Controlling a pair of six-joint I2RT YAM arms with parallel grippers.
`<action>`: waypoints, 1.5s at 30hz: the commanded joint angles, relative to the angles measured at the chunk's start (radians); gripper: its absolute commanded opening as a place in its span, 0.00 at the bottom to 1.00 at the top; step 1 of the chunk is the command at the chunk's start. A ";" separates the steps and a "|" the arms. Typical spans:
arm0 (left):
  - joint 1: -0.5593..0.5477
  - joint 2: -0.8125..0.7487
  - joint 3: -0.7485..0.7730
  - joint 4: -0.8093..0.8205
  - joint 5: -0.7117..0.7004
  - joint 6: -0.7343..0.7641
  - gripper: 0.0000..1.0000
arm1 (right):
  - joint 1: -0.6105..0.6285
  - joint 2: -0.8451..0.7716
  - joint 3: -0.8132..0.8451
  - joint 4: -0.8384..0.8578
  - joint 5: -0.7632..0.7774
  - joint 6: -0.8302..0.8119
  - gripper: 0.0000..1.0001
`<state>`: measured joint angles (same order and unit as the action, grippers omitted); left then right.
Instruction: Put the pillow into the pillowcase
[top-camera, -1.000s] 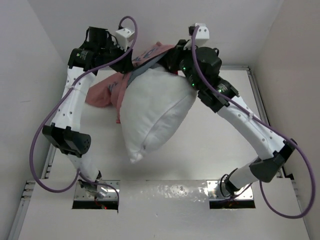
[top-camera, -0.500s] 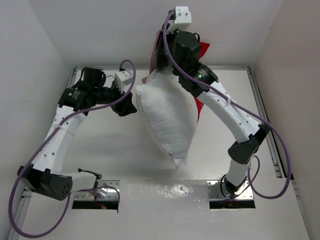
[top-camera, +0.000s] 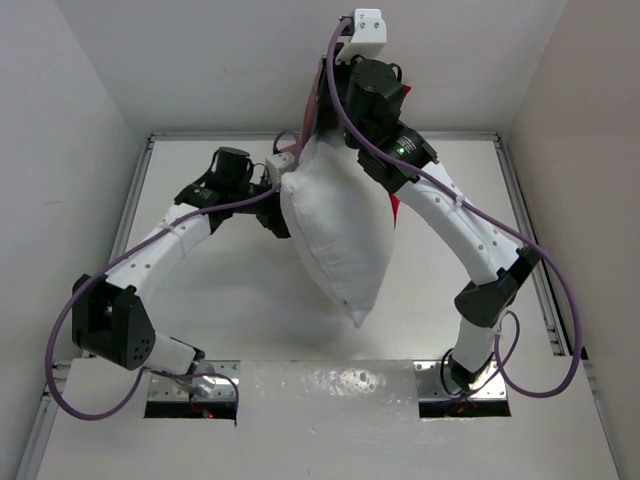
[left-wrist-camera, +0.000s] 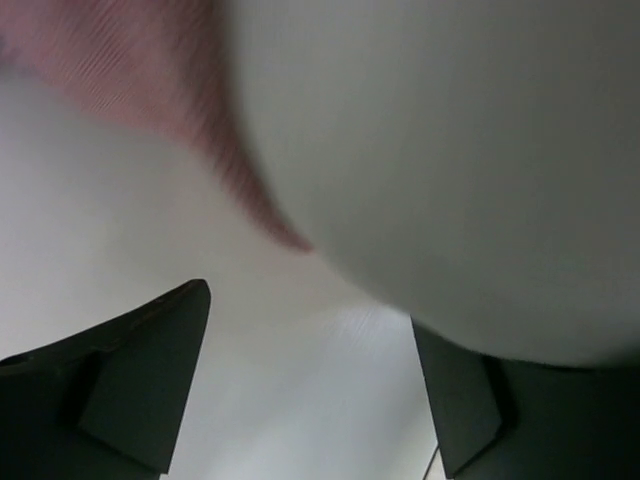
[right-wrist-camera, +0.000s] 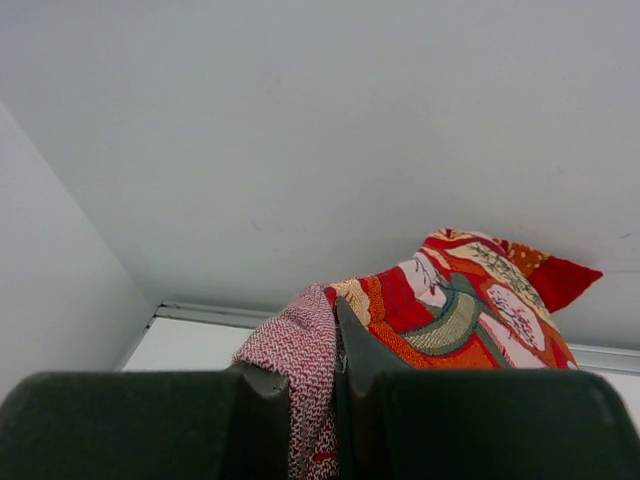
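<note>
the top external view looks down from high behind the near edge, taking in the whole table (top-camera: 230, 290). the left wrist view peers past the left gripper (left-wrist-camera: 310, 305), so near the pillow (left-wrist-camera: 450, 150) that it blurs. the right wrist view faces the far wall (right-wrist-camera: 350, 120) over the right gripper (right-wrist-camera: 315, 350), close on the pillowcase (right-wrist-camera: 450, 300). both cloths show from above too.

We see bright, even white light in the overhead view, with only faint shadows on the table (top-camera: 230, 300) and speckled glare along its near edge. The left wrist view is badly blurred, with the pillow (left-wrist-camera: 450, 150) and pillowcase (left-wrist-camera: 130, 70) out of focus. The right wrist view is sharp.
</note>
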<state>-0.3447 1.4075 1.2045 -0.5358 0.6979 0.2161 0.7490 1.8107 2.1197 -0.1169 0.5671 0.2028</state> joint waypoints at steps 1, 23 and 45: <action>-0.105 0.051 0.001 0.200 0.066 -0.093 0.80 | 0.010 -0.042 0.085 0.148 -0.016 0.032 0.00; -0.096 0.306 0.181 0.513 -0.169 -0.514 0.00 | 0.012 -0.249 -0.173 0.010 0.022 0.106 0.00; -0.008 0.257 0.567 -0.050 -0.344 0.011 0.03 | -0.733 -0.815 -1.236 -0.412 -0.068 0.705 0.00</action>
<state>-0.3283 1.6352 1.8317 -0.4683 0.3626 0.1497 0.1890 1.1053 0.9928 -0.4488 0.5743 0.7136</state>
